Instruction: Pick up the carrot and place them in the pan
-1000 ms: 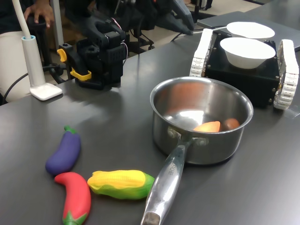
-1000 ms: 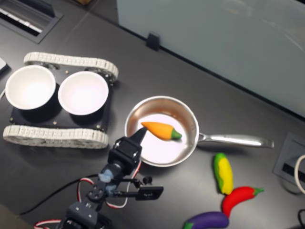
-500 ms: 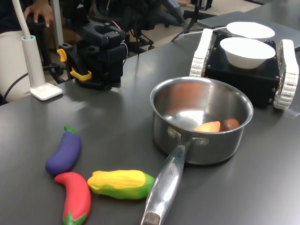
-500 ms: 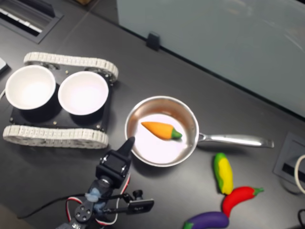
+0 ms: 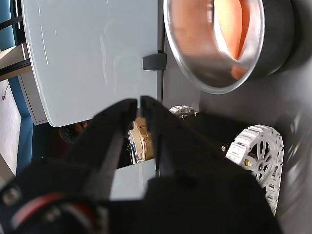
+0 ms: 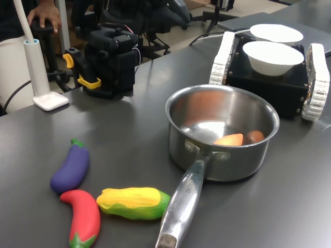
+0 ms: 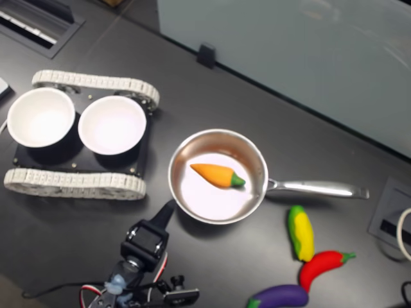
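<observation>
The carrot (image 7: 215, 174) lies inside the pan (image 7: 182, 153), orange with its green end toward the handle; in the first exterior view only its orange tip (image 6: 229, 139) shows above the pan's wall (image 6: 227, 165). My gripper (image 7: 168, 209) is shut with nothing in it, just outside the pan's rim on the side away from the handle. In the wrist view the two black fingers (image 5: 161, 126) meet at their tips, and the pan (image 5: 195, 73) with the orange carrot (image 5: 229, 27) sits beyond them.
A purple eggplant (image 6: 70, 168), red chili (image 6: 83, 217) and yellow corn (image 6: 132, 202) lie beside the pan's handle (image 6: 183, 201). Two white bowls (image 7: 112, 124) sit on a black tracked base (image 7: 74, 183). The arm's base (image 6: 111, 57), a white post (image 6: 39, 70) and a person's hand (image 6: 41, 11) are behind.
My arm has drawn back from over the pan toward the second exterior view's bottom, gripper empty. The carrot stays still in the pan.
</observation>
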`<act>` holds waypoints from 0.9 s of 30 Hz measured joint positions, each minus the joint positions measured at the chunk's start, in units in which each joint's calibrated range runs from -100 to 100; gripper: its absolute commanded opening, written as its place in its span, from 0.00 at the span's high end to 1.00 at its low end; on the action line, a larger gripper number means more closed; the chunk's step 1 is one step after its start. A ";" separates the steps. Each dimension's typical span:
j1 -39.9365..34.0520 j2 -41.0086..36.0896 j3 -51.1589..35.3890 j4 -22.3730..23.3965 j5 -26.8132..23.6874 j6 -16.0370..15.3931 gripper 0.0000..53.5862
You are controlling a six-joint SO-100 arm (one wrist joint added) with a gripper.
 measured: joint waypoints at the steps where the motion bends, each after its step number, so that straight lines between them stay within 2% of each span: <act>1: 0.00 -0.51 -0.09 0.59 0.10 0.00 1.00; 17: 0.11 -2.69 2.81 8.67 0.29 -0.92 1.00; 27: 0.22 -2.69 9.68 8.92 0.29 -1.65 1.00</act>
